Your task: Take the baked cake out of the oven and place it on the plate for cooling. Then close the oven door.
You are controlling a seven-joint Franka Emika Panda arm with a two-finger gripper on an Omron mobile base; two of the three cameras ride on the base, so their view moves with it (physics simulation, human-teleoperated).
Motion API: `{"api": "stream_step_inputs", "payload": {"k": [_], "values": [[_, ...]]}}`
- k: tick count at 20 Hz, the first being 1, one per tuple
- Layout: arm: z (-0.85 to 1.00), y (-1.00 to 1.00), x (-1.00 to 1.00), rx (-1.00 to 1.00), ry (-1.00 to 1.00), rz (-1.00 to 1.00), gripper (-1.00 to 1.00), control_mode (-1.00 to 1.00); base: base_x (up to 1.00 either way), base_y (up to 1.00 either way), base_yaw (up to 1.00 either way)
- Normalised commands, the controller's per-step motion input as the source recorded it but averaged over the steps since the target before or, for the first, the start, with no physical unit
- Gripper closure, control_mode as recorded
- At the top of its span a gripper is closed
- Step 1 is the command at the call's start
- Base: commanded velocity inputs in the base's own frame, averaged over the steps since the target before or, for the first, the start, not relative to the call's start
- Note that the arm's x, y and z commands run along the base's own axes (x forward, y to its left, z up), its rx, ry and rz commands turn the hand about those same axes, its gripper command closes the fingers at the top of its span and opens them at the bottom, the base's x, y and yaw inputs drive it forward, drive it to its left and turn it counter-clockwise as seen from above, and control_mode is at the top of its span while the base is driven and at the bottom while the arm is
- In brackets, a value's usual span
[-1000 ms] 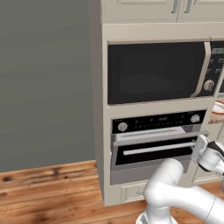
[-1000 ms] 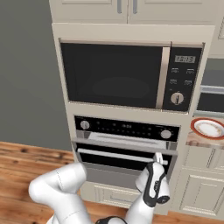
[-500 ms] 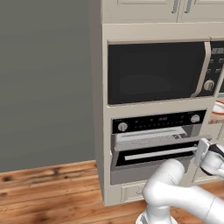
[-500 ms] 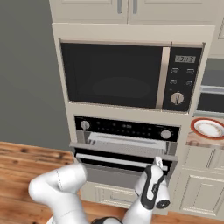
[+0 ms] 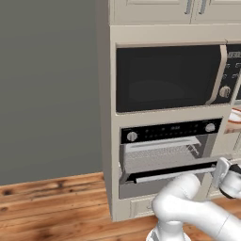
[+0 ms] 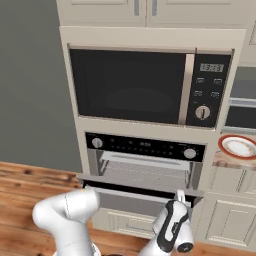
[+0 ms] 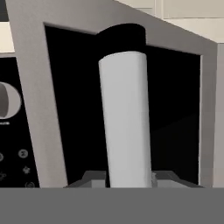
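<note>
Gripper (image 6: 179,199) clamped the oven door's (image 6: 140,190) bar handle (image 7: 125,118) at lower right, door hanging lower than a second earlier.

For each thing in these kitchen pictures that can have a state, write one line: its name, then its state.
oven door: partly open, tilted down, rack visible inside.
handle: held between the gripper's fingers.
gripper: shut on handle, at the door's right end.
microwave: door closed.
plate: lying flat on the counter, no cake on it.
upper cabinets: closed.
</note>
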Motion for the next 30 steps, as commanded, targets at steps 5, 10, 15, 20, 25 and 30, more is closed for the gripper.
{"api": "stream_step_inputs", "payload": {"k": [5, 10, 15, 20, 25, 30], "values": [[-0.04, -0.09, -0.34, 0.0, 0.0, 0.0, 1.0, -1.0, 0.0, 0.0, 0.0], [-0.02, 0.0, -0.24, 0.0, 0.0, 0.0, -1.0, -1.0, 0.0, 0.0, 0.0], [0.01, -0.09, -0.15, 0.0, 0.03, 0.0, -1.0, -1.0, 0.0, 0.0, 0.0], [0.36, -0.14, 0.0, 0.0, 0.25, 0.0, -1.0, -1.0, 0.0, 0.0, 0.0], [0.63, -0.17, -0.02, 0.0, 0.34, -0.04, -1.0, -1.0, 0.0, 0.0, 0.0], [0.72, -0.4, -0.31, 0.0, 0.34, -0.05, -1.0, -1.0, 0.0, 0.0, 0.0]]}}
